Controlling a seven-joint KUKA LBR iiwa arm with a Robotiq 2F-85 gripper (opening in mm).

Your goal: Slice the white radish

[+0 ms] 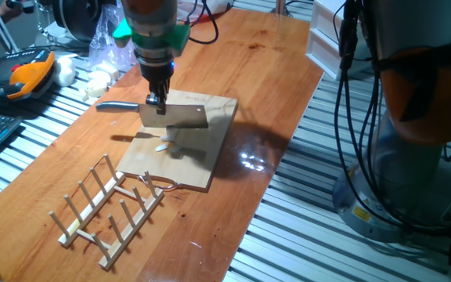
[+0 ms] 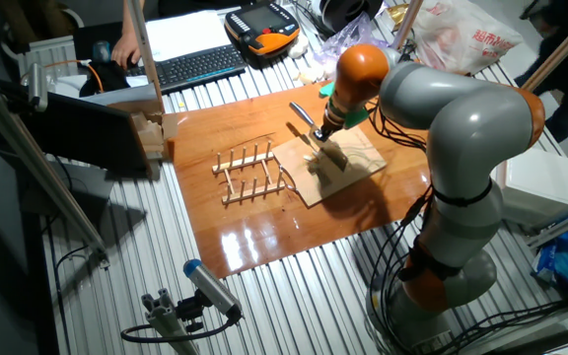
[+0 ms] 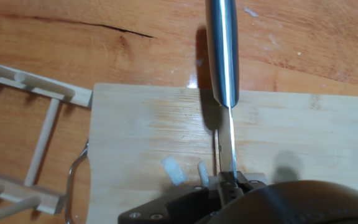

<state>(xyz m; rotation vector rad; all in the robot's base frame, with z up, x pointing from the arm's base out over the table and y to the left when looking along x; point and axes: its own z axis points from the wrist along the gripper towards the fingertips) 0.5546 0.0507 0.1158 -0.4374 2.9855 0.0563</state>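
Two small white radish (image 1: 163, 146) bits lie on the wooden cutting board (image 1: 210, 160). In the hand view the white radish (image 3: 173, 170) pieces sit just left of the blade, near the middle of the board (image 3: 135, 130). My gripper (image 1: 157, 100) is shut on a knife (image 1: 180, 117) with a broad steel blade and a silver handle (image 3: 222, 50). The knife hangs edge down a little above the board, right over the radish bits. From the other fixed view, the gripper (image 2: 325, 133) and knife stand over the board (image 2: 361, 166).
A wooden dish rack (image 1: 108, 207) lies left of the board, close to its edge. Bigger white lumps (image 1: 96, 80) and a plastic bag sit at the table's far left corner. An orange teach pendant (image 1: 26, 74) and a keyboard (image 2: 195, 67) lie off the table.
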